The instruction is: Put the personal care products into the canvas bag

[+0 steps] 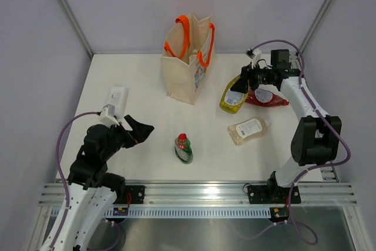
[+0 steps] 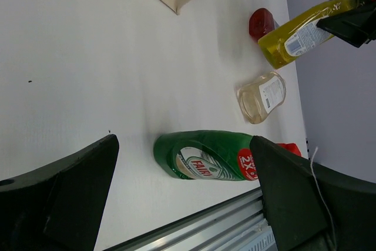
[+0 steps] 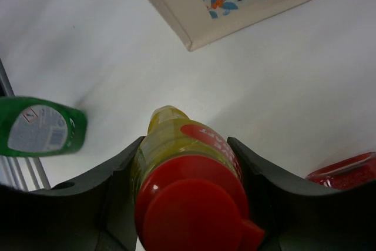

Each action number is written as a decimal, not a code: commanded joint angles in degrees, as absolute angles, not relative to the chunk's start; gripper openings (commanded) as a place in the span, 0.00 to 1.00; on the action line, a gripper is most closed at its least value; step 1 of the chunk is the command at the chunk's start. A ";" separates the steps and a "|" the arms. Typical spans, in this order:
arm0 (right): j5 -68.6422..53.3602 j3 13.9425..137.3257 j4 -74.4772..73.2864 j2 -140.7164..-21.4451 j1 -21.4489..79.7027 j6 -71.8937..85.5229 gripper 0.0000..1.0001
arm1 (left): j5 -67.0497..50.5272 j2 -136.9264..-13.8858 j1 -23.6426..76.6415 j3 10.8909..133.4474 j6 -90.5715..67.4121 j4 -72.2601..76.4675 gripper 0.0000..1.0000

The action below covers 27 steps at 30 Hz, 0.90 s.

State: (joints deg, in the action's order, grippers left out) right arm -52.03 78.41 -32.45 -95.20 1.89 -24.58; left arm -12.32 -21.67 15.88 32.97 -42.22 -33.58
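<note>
Bottles (image 1: 183,150) x5, bag (image 1: 183,80) x1; R jaws clamp yellow-green bottle (image 1: 231,99), L jaws apart.

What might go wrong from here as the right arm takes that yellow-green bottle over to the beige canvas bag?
The right gripper holds the yellow-green plastic bottle up near its red cap, so the body may swing or slip. The orange handles arch over the mouth of the upright beige canvas bag; the bottle might snag one or tip the bag.
</note>
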 commanded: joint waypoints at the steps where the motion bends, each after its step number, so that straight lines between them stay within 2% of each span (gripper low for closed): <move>1: -51.51 81.64 -22.42 -92.11 2.64 -0.03 0.00 | -14.41 -21.01 15.64 33.66 -43.50 -30.32 0.99; 10: -50.36 105.01 -21.54 -97.64 9.84 22.49 0.00 | -14.59 -20.30 15.64 34.01 -44.91 -30.50 0.99; 13: -50.19 115.20 -18.73 -104.82 11.77 28.81 0.00 | -14.33 -19.52 15.64 33.40 -45.17 -30.67 0.99; 18: -43.88 139.27 -17.76 -118.71 15.19 38.84 0.00 | -13.54 -19.16 15.64 33.22 -45.00 -31.29 0.99; 20: -37.58 148.30 -17.14 -125.23 16.78 38.07 0.00 | -13.54 -19.60 15.64 33.48 -44.39 -31.38 0.99; 24: -28.40 149.58 -8.54 -129.63 20.47 31.75 0.00 | -13.01 -20.04 15.64 34.54 -43.42 -31.99 0.99; 27: -24.97 150.91 -8.26 -133.32 21.88 24.45 0.00 | -12.31 -19.95 15.64 34.45 -42.89 -32.69 0.99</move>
State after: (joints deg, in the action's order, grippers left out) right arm -32.05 146.87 -16.56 -132.35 19.94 29.21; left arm -13.10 -19.94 15.88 32.97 -44.34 -33.58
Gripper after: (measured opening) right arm 0.611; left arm 0.984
